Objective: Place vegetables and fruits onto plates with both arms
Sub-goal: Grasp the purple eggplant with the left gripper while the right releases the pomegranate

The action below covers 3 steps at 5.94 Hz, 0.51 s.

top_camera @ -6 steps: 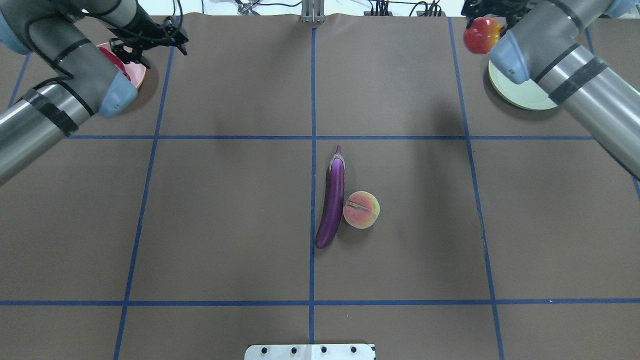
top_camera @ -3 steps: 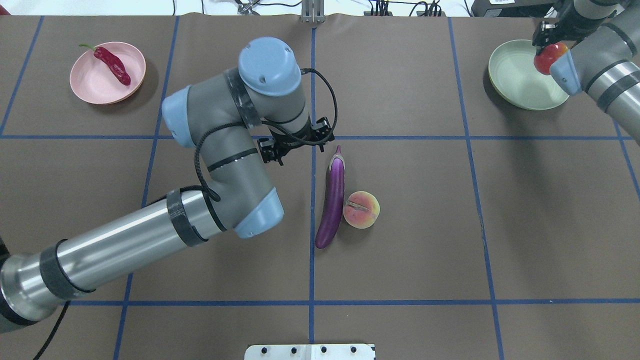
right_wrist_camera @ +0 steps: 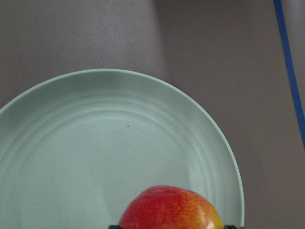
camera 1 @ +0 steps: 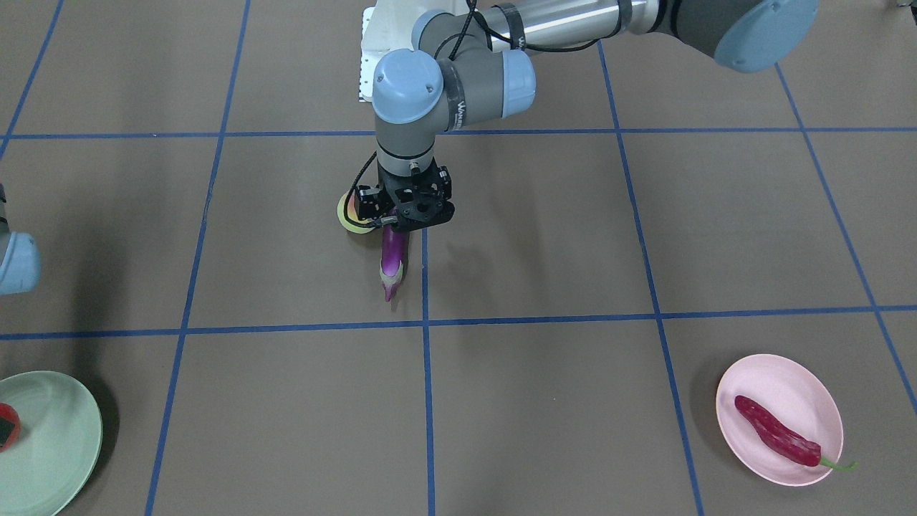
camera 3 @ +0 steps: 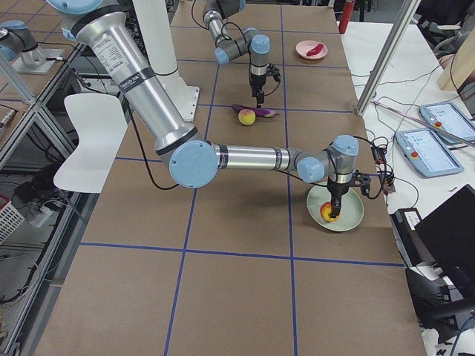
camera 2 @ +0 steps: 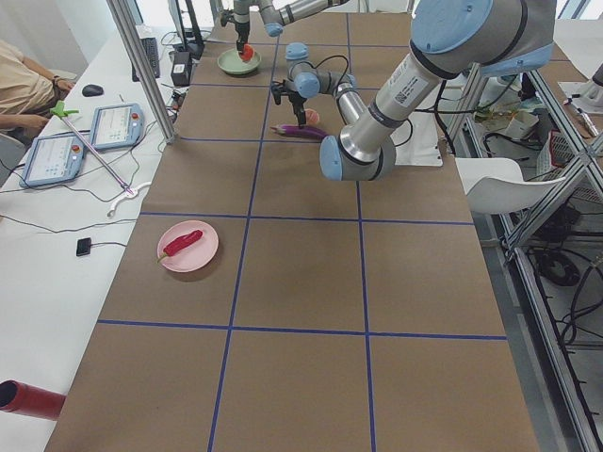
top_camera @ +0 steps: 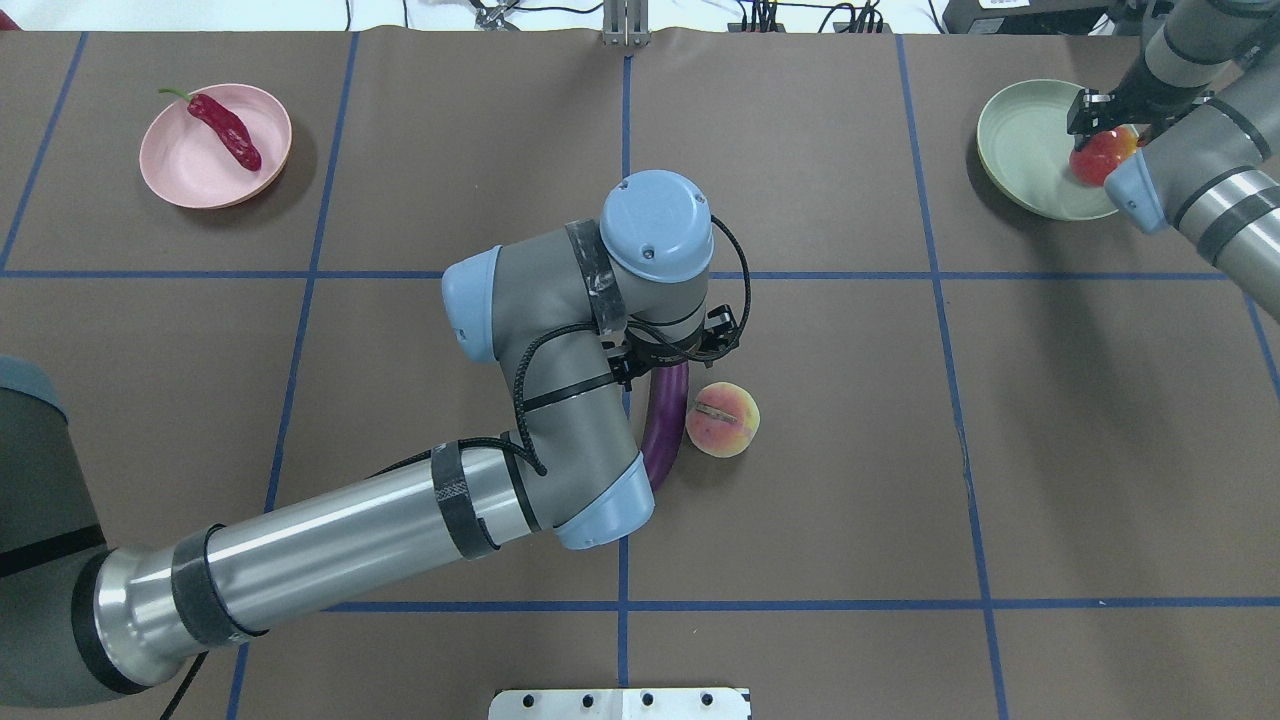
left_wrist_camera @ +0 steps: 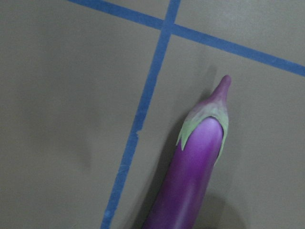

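Moved: left gripper [camera 1: 402, 221], beside the eggplant [camera 1: 392, 261] before, now hangs over it; right gripper [top_camera: 1101, 125] has sunk toward the mint plate [top_camera: 1020, 150].
Count: two arms, two vegetables, two fruits, two plates.
Centre: eggplant lies touching the peach [top_camera: 722, 420].
Far left: chili [top_camera: 226, 132] on the pink plate [top_camera: 175, 170].
Far right: right gripper clamps the red-orange fruit [top_camera: 1095, 160] over the mint plate.
Hidden: left jaws' spread cannot be told; left arm [top_camera: 560, 330] covers eggplant's middle.

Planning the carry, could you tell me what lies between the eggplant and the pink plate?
Between eggplant and pink plate, only bare table crossed by blue tape lines, shown in the front-facing view.
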{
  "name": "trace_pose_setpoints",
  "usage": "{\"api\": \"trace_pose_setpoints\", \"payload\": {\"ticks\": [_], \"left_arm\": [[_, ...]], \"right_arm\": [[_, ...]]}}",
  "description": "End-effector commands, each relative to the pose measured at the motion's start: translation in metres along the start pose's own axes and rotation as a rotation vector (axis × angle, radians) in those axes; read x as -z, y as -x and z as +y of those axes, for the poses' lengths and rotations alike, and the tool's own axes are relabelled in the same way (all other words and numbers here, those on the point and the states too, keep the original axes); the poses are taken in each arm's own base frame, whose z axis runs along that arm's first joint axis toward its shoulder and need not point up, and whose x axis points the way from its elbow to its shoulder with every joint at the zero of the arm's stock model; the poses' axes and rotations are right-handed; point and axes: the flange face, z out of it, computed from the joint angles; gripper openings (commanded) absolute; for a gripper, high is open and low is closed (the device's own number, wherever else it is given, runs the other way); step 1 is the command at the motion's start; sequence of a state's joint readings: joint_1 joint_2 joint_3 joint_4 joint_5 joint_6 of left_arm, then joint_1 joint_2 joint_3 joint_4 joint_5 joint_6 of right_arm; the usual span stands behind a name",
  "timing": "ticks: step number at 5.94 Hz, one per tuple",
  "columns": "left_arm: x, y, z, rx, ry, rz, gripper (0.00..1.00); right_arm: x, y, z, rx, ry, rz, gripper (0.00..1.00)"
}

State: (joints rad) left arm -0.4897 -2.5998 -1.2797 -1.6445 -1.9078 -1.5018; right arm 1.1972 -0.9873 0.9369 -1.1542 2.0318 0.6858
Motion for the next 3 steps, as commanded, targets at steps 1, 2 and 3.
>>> {"api": "trace_pose_setpoints", "payload": {"ticks": [1, 2, 3], "left_arm": [[-0.006, -0.01, -0.009, -0.16, -0.047, -0.007, 1.0], [-0.008, -0.008, -0.017, -0.274, -0.094, -0.028, 1.0], [-0.025, -0.004, -0.019, -0.283, -0.09, -0.059, 1.0]], "right_arm": [[0.001, -0.001, 0.001, 0.008, -0.013, -0.011, 1.0], [0.007, 0.0, -0.001, 0.019, -0.023, -0.017, 1.0], [0.01, -0.011, -0.004, 0.043, -0.027, -0.015, 1.0]]}}
